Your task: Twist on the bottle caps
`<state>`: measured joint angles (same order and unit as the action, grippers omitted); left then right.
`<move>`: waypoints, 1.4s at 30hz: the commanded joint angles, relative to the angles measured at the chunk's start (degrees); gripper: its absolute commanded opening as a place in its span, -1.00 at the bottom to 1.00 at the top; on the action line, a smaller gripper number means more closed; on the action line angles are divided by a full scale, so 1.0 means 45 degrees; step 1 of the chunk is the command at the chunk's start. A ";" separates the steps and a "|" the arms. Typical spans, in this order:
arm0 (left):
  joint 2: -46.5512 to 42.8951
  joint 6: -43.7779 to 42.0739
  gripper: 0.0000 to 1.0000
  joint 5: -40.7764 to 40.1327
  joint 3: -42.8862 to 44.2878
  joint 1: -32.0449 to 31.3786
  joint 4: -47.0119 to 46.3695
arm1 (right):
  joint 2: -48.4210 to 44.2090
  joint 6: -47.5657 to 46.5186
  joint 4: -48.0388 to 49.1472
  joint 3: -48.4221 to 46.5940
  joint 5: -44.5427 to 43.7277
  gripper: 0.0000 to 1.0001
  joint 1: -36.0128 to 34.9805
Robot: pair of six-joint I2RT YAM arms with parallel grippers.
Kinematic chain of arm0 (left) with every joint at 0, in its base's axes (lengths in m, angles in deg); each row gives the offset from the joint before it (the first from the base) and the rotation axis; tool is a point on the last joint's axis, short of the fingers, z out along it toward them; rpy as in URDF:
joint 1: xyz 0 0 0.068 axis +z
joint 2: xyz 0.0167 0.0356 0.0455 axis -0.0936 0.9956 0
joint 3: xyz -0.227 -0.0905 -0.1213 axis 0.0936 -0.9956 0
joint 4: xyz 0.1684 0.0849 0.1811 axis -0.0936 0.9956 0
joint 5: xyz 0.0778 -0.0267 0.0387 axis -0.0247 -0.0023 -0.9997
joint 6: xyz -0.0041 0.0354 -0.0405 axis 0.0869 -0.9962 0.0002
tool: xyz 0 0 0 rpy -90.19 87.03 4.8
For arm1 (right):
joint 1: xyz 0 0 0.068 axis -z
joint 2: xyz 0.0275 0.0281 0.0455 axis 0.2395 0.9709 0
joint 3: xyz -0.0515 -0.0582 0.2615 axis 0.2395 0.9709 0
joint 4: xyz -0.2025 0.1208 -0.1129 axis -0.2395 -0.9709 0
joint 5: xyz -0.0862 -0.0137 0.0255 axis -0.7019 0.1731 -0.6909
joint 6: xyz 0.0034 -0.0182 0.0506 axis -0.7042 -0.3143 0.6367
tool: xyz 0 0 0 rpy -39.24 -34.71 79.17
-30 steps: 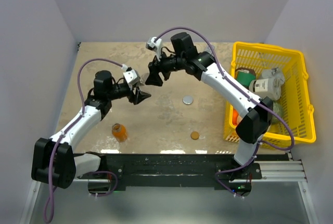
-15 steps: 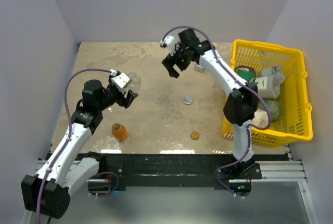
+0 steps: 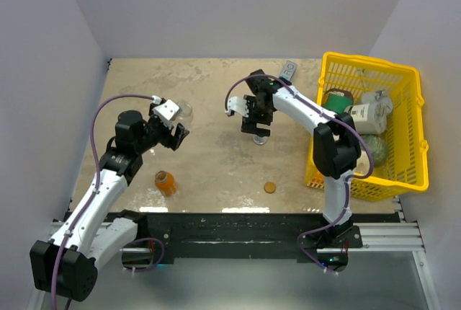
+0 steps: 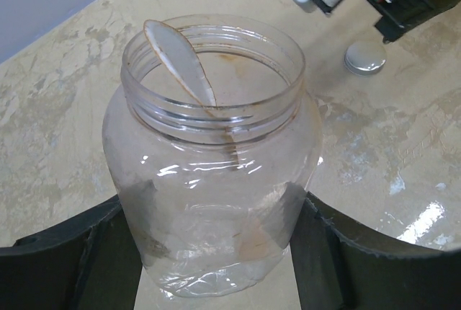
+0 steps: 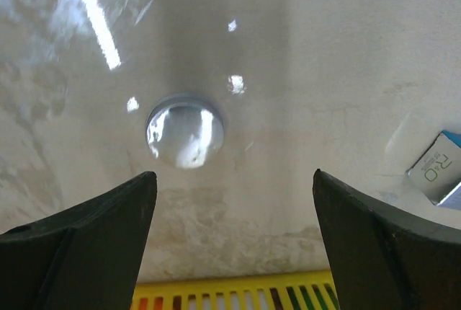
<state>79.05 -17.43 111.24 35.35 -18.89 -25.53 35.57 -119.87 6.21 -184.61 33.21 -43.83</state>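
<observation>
Left wrist view: left gripper (image 4: 216,213) clamps the clear bottle (image 4: 209,144), upright above the table (image 4: 57,108) with its mouth bare, likely to steady it for capping. Right gripper (image 5: 230,195), fingers spread wide, hangs directly above the silver cap (image 5: 185,126), presumably aligned for pickup.

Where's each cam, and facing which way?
Top external: above and behind the robot, looking down at the table; both arms show.
Left wrist: on the left end effector, facing the clear bottle; its fingers flank it.
Right wrist: on the right end effector, looking down at the silver cap; open fingers show.
Shared: silver cap in both wrist views.
</observation>
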 commanded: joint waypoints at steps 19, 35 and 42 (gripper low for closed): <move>0.0092 0.0651 -1.00 0.0272 -0.0321 0.0192 -0.1135 | -0.0122 -0.4505 0.0017 0.1344 0.0428 0.77 -0.0487; 0.0287 0.0905 -1.00 0.0409 -0.0380 0.0289 -0.1389 | -0.0669 -0.4721 0.1952 0.2791 0.0037 0.61 -0.0741; 0.0347 0.1061 -1.00 0.0506 -0.0438 0.0289 -0.1526 | -0.0592 -0.4701 0.1933 0.2732 -0.0177 0.54 -0.0721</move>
<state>80.47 -14.11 112.20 33.75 -18.13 -28.98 35.55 -140.06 14.26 -172.42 33.47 -46.96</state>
